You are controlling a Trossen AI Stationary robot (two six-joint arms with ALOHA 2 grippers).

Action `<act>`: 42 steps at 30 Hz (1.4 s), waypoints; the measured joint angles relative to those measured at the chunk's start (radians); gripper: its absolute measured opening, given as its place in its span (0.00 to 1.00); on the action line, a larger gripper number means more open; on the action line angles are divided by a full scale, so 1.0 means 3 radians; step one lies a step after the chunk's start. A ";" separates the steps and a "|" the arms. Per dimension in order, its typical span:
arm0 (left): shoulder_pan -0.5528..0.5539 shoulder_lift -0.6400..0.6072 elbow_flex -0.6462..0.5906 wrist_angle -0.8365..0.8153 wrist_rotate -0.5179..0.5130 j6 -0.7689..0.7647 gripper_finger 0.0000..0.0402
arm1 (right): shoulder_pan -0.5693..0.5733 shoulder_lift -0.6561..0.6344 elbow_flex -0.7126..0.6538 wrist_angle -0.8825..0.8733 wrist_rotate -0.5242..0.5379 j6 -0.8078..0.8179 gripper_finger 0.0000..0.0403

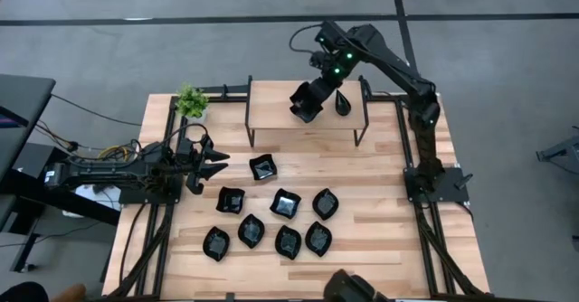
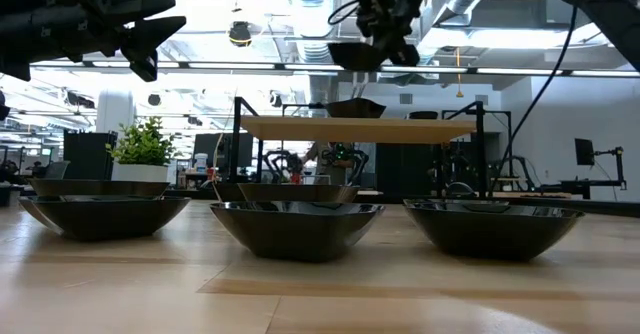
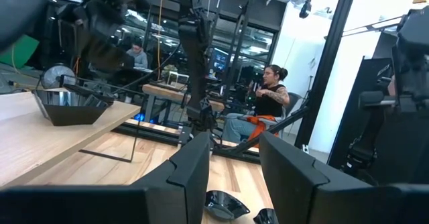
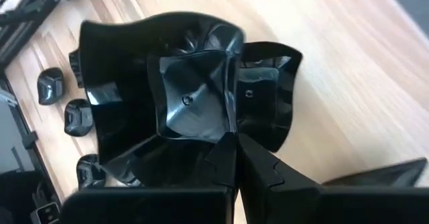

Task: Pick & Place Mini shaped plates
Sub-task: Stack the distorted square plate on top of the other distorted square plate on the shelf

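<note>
Task in progress. One teardrop plate [image 1: 343,102] already rests on the raised shelf [image 1: 271,112], upper centre. The right gripper [image 1: 305,106], fingers clamped on a wavy-edged square plate [image 4: 194,96], hovers above the shelf. Eight mini plates [image 1: 285,202] await on the worktop [image 1: 380,212]. The left gripper [image 1: 215,160], fingers spread and empty, idles at centre-left.

Eight glossy black mini shaped plates [image 1: 285,203] lie clustered on the table.
</note>
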State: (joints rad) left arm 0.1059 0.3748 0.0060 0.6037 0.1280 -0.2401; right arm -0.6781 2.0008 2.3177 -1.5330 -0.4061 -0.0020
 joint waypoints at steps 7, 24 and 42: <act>0.0000 0.0000 0.0000 0.0001 0.0000 0.0000 0.33 | 0.0015 0.0254 0.0000 -0.0002 0.0015 -0.0092 0.00; 0.0000 0.0001 0.0001 0.0000 0.0000 0.0000 0.33 | -0.0051 0.0382 0.0000 -0.0108 0.0234 -0.0227 0.00; 0.0000 0.0000 0.0001 0.0001 0.0000 0.0000 0.33 | -0.0028 0.0384 0.0000 0.0013 0.0246 -0.0077 0.00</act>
State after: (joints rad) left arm 0.1059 0.3749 0.0062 0.6041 0.1280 -0.2401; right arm -0.6865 2.1159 2.3177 -1.5291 -0.3325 -0.0251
